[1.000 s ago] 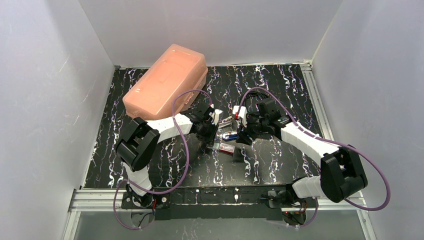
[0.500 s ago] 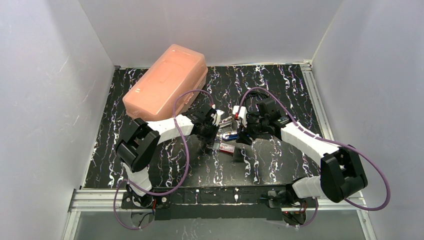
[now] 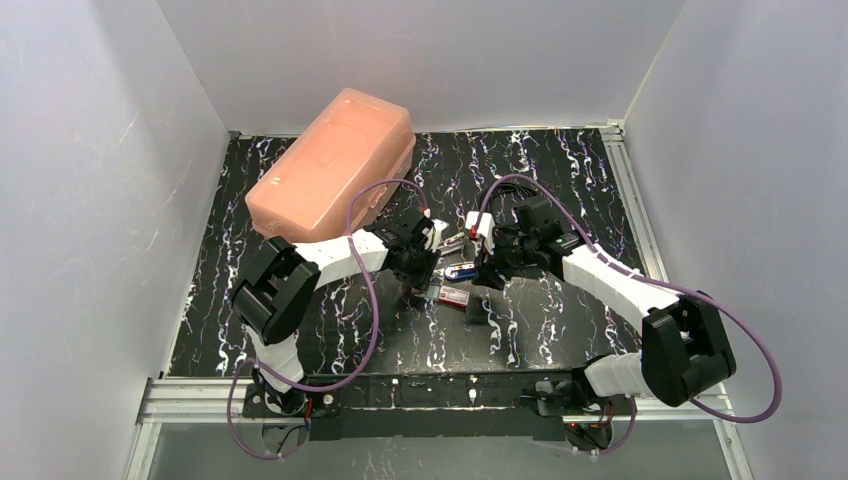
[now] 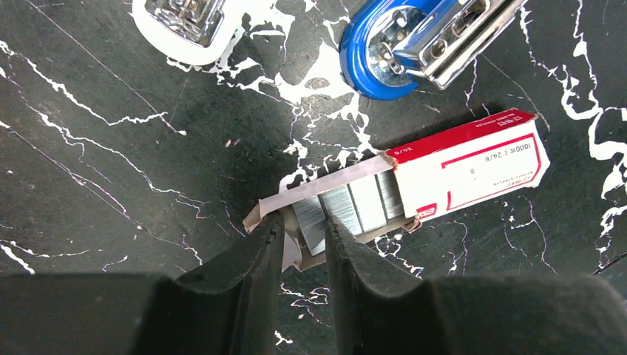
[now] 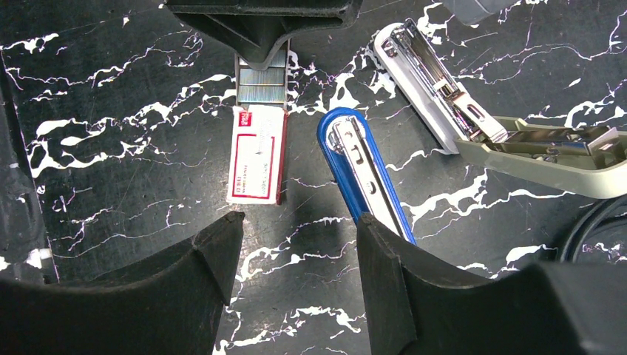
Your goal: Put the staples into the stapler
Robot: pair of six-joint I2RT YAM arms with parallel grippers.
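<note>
Left gripper (image 4: 304, 222): my black fingers stand narrowly apart at the pulled-out end of the staple tray, with one strip of staples between them. I cannot tell whether they pinch it or only flank it. Right gripper (image 5: 296, 237): jaws wide apart, nothing between them, hanging over bare table near the box and the blue stapler.

Black white-veined marble-pattern table (image 3: 560, 170) carries everything.

Large salmon-pink plastic case (image 3: 335, 160) sits closed at the far left corner, well apart from the work.

White-and-grey stapler (image 5: 444, 96) lies hinged open, with its metal channel exposed and its grey arm folded away to one side.

Blue stapler (image 5: 362, 170) lies between that one and the box, with its chrome top strip showing.

Small flat red-and-white cardboard staple box (image 4: 473, 166) lies flat on the table between my two grippers, just beside the blue stapler but not touching it.

Grey inner tray (image 4: 325, 185) is slid partway out toward my left gripper.

Silver staple strips (image 4: 355, 203) lie side by side in the tray.
</note>
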